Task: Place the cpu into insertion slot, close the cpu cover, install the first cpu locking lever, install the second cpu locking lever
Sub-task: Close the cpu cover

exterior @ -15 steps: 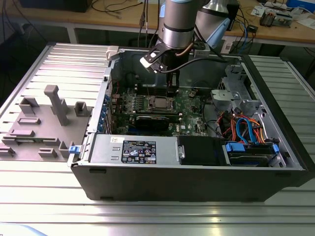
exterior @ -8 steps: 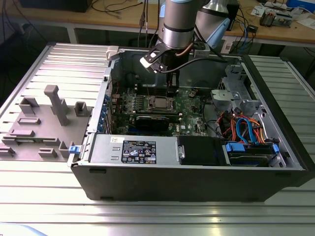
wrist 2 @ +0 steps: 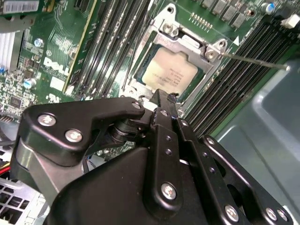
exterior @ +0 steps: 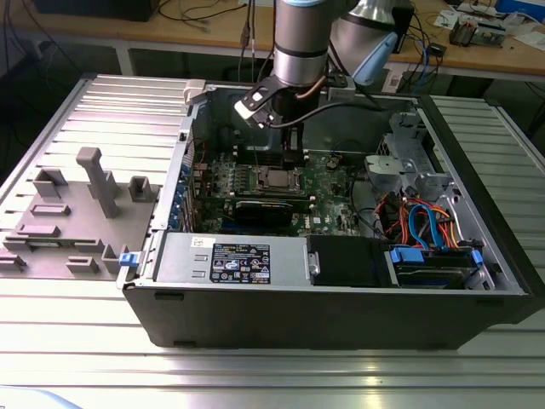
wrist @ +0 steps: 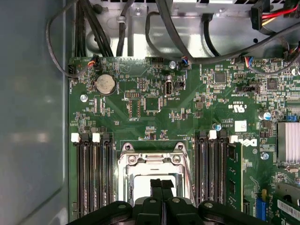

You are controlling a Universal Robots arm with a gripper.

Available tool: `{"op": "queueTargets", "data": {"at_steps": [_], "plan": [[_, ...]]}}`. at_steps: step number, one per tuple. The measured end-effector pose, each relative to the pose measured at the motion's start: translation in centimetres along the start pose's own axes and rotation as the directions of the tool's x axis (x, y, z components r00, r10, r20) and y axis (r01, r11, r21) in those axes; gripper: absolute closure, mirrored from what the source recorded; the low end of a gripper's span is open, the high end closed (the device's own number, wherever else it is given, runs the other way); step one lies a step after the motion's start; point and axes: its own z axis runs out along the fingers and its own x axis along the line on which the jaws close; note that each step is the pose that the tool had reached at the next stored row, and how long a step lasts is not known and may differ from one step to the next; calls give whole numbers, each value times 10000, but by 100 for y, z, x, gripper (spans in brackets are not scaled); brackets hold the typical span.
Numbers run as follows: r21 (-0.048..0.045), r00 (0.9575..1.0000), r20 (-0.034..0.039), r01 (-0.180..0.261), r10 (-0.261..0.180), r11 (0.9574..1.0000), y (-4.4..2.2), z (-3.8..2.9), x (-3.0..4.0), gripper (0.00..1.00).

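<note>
The exterior view shows the whole setting: an open computer case [exterior: 341, 315] lying on a ribbed metal counter [exterior: 255, 375], with a grey fixture block [exterior: 77, 213] beside it on the exterior view's left. The arm reaches down into the case, so that the gripper [exterior: 292, 145] hangs just above the motherboard's socket area. The cpu [exterior: 278, 179] is a small pale square there, with the long black graphics card [exterior: 268, 209] just beyond it towards the camera. The second wrist view gives the close detail. The cpu [wrist 2: 168, 72] sits flat in the insertion slot, framed by the silvery cpu cover [wrist 2: 143, 51], and a thin locking lever [wrist 2: 255, 61] juts out from the socket's corner across the memory slots [wrist 2: 234, 84]. The black fingers [wrist 2: 161, 101] are pressed together with nothing between them, their tips just short of the chip's edge. The first wrist view looks straight down on the board. It adds the coin cell battery [wrist: 105, 84] and cables along the case wall, and it shows the insertion slot [wrist: 123, 187] between two banks of memory slots, with the closed gripper [wrist: 161, 183] over the cpu's pale face.
</note>
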Motion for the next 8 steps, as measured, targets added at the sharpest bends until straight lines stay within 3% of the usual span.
{"op": "queueTargets", "data": {"at_steps": [8], "plan": [[-1, 10000, 0, 29, -29, 10000, -197, 110, 1, 89]]}}
